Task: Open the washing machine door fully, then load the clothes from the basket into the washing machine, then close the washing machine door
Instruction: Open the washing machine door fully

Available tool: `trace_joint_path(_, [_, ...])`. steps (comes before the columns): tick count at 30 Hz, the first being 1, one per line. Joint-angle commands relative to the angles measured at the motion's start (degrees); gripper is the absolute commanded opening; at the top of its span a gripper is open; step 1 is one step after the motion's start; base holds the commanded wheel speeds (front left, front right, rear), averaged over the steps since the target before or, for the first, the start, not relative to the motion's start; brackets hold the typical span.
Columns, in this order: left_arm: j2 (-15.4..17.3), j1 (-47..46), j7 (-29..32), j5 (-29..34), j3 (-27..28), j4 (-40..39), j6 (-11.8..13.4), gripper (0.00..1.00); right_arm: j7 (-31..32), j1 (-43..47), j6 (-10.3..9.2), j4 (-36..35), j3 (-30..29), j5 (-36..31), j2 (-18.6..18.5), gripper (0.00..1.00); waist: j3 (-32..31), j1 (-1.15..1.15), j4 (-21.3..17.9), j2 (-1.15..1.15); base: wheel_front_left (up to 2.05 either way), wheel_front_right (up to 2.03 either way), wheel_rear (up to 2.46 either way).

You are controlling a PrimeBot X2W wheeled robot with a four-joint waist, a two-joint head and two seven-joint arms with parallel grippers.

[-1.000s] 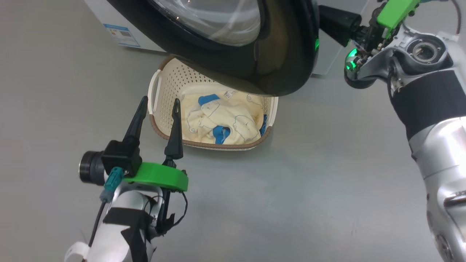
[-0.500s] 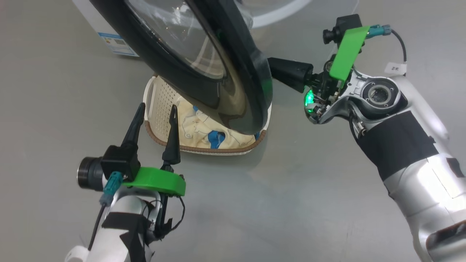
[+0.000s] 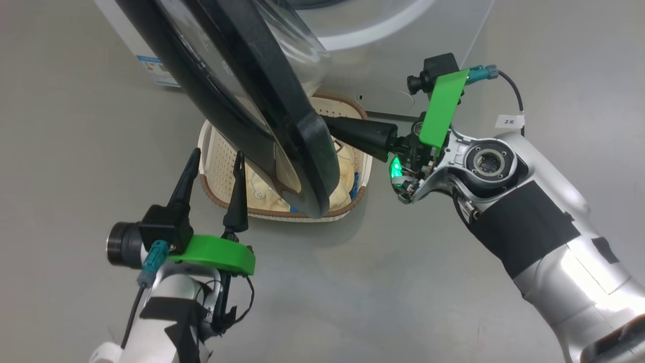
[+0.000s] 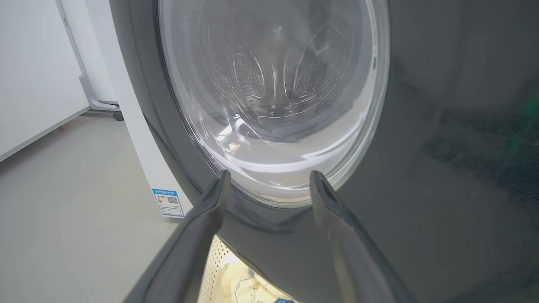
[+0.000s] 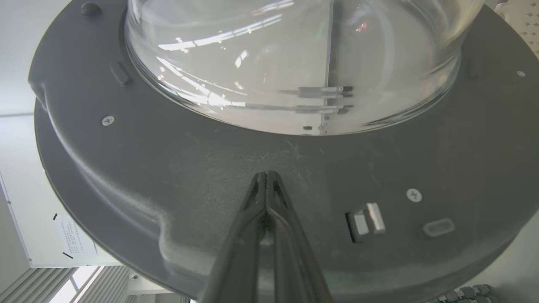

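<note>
The washing machine door (image 3: 307,156) had a glossy black rim and clear glass bowl (image 5: 290,63); the basket (image 3: 220,166) was perforated cream plastic, the clothes (image 3: 259,194) soft cloth

head looks down; wrists close, facing door (image 3: 312,156) opposite sides

left arm (image 3: 169,307): rising from the lower left of the head view, wrist pointing forward | left pincer (image 3: 216,153): standing with fingers spread wide, holding nothing | right arm (image 3: 529,229): reaching in from the lower right, wrist angling leftward | right pincer (image 3: 335,130): pressing its fingers together, gripping nothing
</note>
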Motion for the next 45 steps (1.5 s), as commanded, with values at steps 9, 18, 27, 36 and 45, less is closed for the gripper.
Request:
trace_joint_path(9, [0.87,0.29,-0.62,1.22,3.18,-1.55,-0.14,1.0,-6.69,0.32,-0.15,-1.09,1.77,2.27,0.52,0.0,-0.65,0.0,-0.55,0.0,0.0,0.0,0.0])
trace_joint_path(18, [0.87,0.8,-0.62,1.36,4.23,-1.31,-0.28,1.0,-23.52,0.46,-0.15,-0.39,-3.55,1.11,-1.52,0.0,-1.64,0.0,-1.96,0.0,0.0,0.0,0.0])
trace_joint_path(27, [0.92,2.1,-0.62,2.0,5.9,-1.0,-0.63,1.0,-39.81,5.51,-0.15,-6.3,-6.15,-10.66,-8.55,1.0,-3.36,0.0,-4.02,0.0,0.0,0.0,0.0])
trace_joint_path(36, [1.04,4.06,-0.62,2.6,6.9,-0.14,-1.39,1.0,-51.9,11.52,-0.15,-4.94,-6.28,-28.63,-13.98,1.0,-6.42,0.0,-5.74,0.0,0.0,0.0,0.0])
trace_joint_path(45, [1.22,5.55,-0.62,2.88,7.51,0.38,-1.59,1.0,-52.66,18.0,-0.15,-4.72,-20.51,-58.8,-11.89,1.0,-8.67,0.0,-7.38,0.0,0.0,0.0,0.0])
